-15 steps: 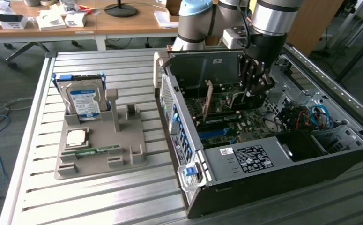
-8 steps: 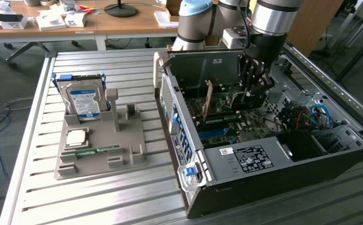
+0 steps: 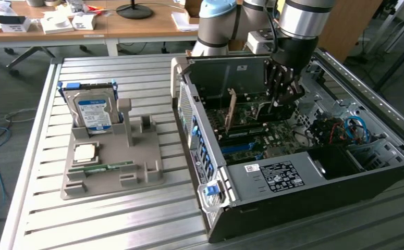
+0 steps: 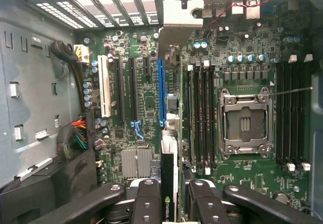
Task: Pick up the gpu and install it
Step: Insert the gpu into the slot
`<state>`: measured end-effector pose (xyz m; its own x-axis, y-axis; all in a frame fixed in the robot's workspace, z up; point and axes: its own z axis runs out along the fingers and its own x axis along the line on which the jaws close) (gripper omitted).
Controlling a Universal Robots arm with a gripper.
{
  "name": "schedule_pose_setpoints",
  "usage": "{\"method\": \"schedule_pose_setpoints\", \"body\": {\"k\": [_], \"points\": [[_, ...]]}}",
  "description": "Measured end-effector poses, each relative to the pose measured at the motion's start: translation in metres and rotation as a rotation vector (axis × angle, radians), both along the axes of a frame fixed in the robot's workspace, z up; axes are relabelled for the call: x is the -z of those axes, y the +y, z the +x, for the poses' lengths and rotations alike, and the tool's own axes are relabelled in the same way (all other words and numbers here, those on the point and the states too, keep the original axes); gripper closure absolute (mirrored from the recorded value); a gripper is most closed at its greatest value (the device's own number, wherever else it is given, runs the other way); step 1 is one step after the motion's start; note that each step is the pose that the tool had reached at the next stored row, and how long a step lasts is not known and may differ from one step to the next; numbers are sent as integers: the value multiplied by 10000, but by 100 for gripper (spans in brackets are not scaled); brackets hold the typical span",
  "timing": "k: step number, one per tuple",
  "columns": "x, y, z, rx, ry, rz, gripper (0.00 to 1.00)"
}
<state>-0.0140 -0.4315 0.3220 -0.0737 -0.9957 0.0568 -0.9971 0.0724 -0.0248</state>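
Note:
My gripper (image 3: pixel 284 92) reaches down into the open computer case (image 3: pixel 313 172), shut on the gpu (image 3: pixel 254 110). In the wrist view the gpu (image 4: pixel 169 153) stands edge-on between my two black fingers (image 4: pixel 148 196), a green logo showing on its near end. Its silver end bracket (image 4: pixel 177 17) points at the slotted rear wall of the case. The card runs alongside the long blue slot (image 4: pixel 161 90) on the green motherboard (image 4: pixel 144 103). Whether its edge sits in a slot I cannot tell.
A grey holder tray (image 3: pixel 111 179) on the slatted table carries a blue-labelled hard drive (image 3: pixel 93 112), a square processor (image 3: pixel 85 152) and a narrow green memory stick (image 3: pixel 104 167). Inside the case are the empty processor socket (image 4: pixel 246 123), black memory slots (image 4: pixel 199 113) and cable bundles (image 4: pixel 75 133).

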Motion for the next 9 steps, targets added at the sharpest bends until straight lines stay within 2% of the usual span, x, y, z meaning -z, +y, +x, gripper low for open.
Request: {"method": "schedule_pose_setpoints", "body": {"k": [9], "points": [[35, 0, 0, 0, 0, -3, 74]]}}
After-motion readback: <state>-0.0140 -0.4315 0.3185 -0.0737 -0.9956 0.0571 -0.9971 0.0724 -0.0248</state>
